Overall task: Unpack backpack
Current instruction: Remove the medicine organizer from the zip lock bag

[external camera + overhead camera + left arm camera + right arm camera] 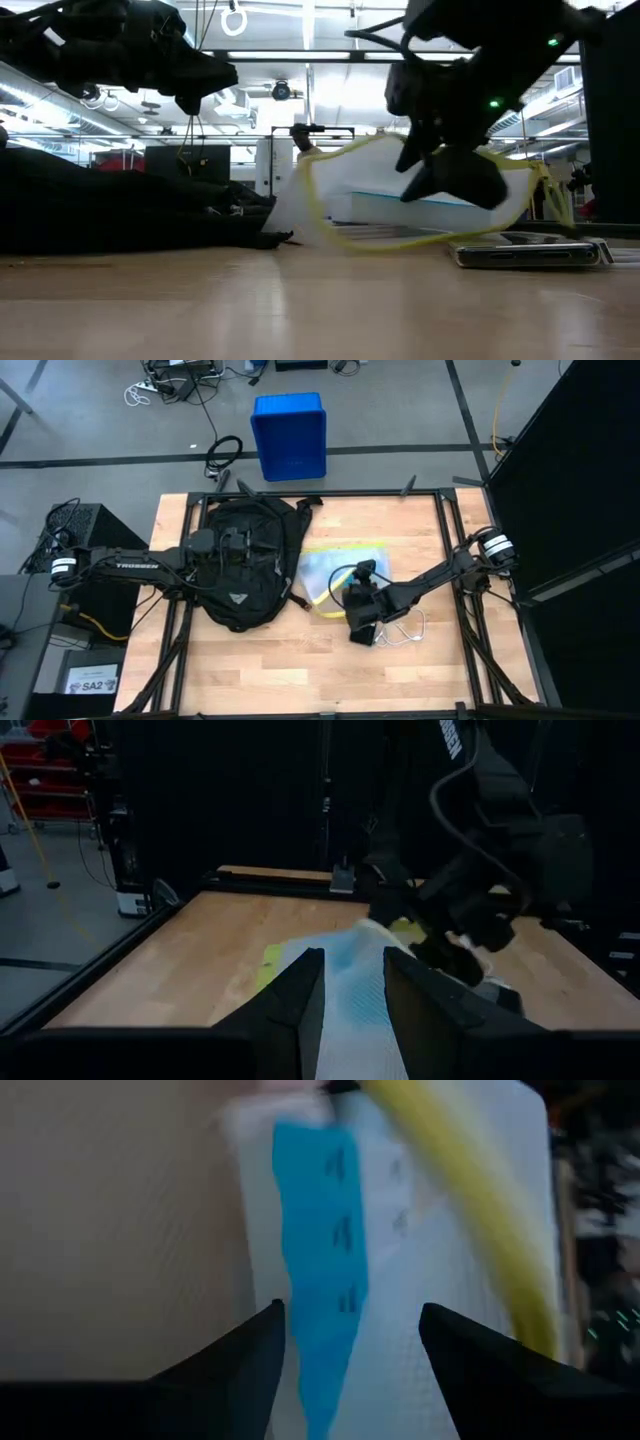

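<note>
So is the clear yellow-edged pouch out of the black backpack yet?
Out. The clear yellow-edged pouch lies on the wooden table beside the black fabric backpack, under the right claw.

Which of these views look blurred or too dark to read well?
Right wrist view: the translucent white pouch with yellow edging is smeared by blur. Low view: both arms are dark silhouettes against bright ceiling lights, and the large black fabric backpack is a detail-less mass. Left wrist view: dim black backdrop. High view: evenly lit.
</note>
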